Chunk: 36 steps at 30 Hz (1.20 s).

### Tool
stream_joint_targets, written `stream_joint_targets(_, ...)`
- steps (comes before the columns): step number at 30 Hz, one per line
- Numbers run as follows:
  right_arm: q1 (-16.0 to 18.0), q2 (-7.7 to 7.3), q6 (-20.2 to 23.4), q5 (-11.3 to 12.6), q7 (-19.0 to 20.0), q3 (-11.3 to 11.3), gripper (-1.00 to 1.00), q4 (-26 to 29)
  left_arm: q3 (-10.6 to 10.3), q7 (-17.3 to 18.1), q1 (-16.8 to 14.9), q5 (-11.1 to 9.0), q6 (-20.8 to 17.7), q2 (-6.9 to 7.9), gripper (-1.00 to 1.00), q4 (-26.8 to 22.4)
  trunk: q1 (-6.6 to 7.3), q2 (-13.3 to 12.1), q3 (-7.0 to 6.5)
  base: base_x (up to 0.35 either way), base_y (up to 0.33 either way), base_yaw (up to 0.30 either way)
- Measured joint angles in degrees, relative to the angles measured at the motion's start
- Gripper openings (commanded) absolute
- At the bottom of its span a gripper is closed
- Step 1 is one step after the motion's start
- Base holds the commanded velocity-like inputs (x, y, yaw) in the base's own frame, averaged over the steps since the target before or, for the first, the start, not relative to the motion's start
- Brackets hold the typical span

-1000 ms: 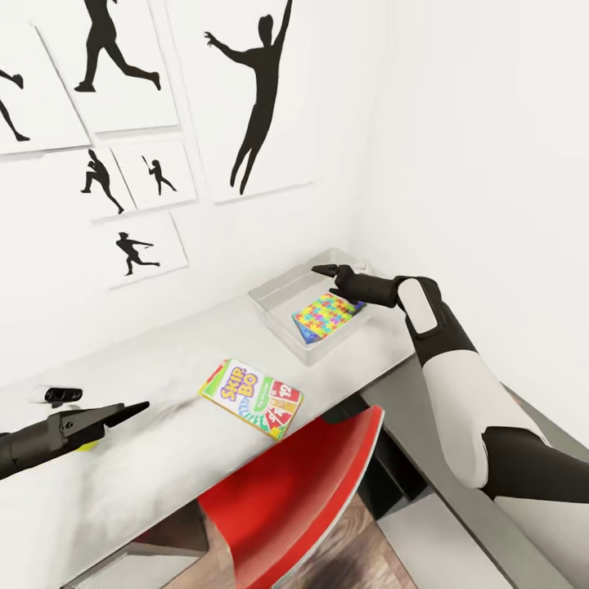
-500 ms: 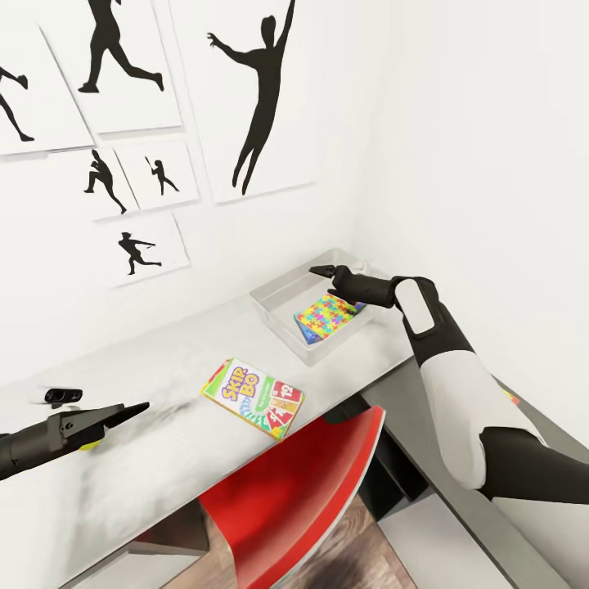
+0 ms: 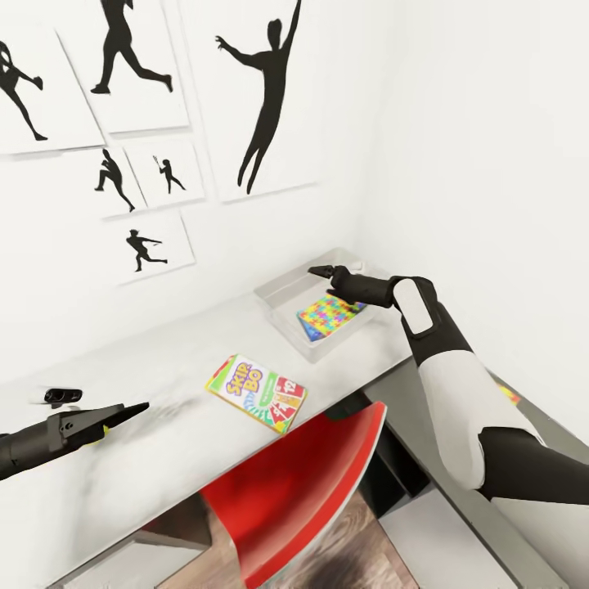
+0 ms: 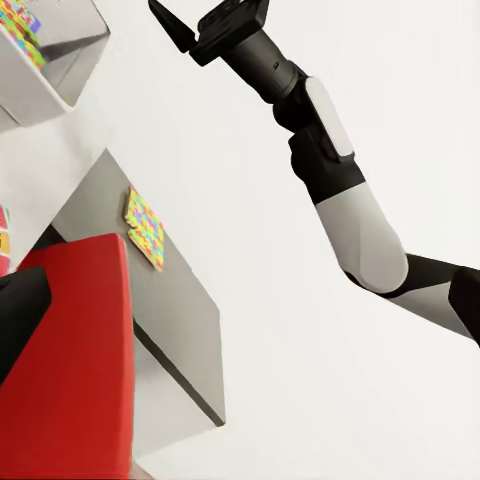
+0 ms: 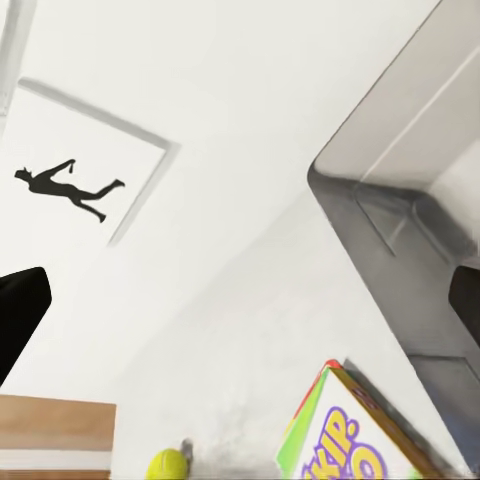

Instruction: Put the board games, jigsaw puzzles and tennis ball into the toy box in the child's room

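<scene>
The toy box (image 3: 282, 293) stands at the table's (image 3: 164, 384) far right corner. In it lies a jigsaw puzzle (image 3: 330, 313) on top of something with a blue edge (image 3: 307, 329). My right gripper (image 3: 321, 272) hovers open over the box's back rim, empty. The Skip-Bo board game (image 3: 258, 393) lies flat mid-table, also seen in the right wrist view (image 5: 345, 440). My left gripper (image 3: 135, 408) hangs open and empty over the table's near left end, covering most of the tennis ball (image 5: 168, 464). A second jigsaw puzzle (image 4: 145, 228) lies on the lower wing (image 4: 170, 300).
A red swivel chair (image 3: 294, 483) is tucked under the table's front edge below the Skip-Bo box. A small black part of my left gripper shows at the table's left end. Silhouette prints (image 3: 266, 98) hang on the wall behind, and a bare white wall closes the right side.
The head view has shifted slightly, carrying everything a little to the right. Both grippers hold about the same places over the table, and nothing was picked up or released.
</scene>
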<state>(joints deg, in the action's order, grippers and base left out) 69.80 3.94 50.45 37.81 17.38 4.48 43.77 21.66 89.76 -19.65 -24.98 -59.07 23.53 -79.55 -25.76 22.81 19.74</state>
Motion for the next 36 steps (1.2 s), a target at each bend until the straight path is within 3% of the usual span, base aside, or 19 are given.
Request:
stream_joint_targets(5, 0.0, 0.02, 0.0, -0.1, 0.0, -0.1, 1.0, 0.0, 0.0, 0.0, 0.0, 0.0, 0.0, 0.0, 1.0, 0.0, 0.0, 0.0, -0.36, -0.195, 0.025, 0.173)
stream_joint_targets(16, 0.0, 0.09, -0.1, -0.3, -0.1, -3.6, 1.0, 0.1, 0.0, 0.0, 0.0, 0.0, 0.0, 0.0, 1.0, 0.0, 0.0, 0.0, -1.25, -0.141, 0.048, 0.193)
stream_joint_targets(31, 0.0, 0.07, 0.1, -0.3, -0.1, -4.6, 1.0, 3.5, 0.1, 0.0, 0.0, -0.1, 0.1, 0.07, 1.0, 0.1, 0.02, 0.0, -2.53, -0.025, 0.026, 0.155)
stream_joint_targets(36, 0.1, 0.02, 0.2, -0.2, -0.1, -4.6, 1.0, 6.0, 1.4, 0.0, 0.0, -0.1, 0.1, 0.95, 1.0, 0.3, 0.04, 0.0, -2.98, 0.121, 0.078, 0.116)
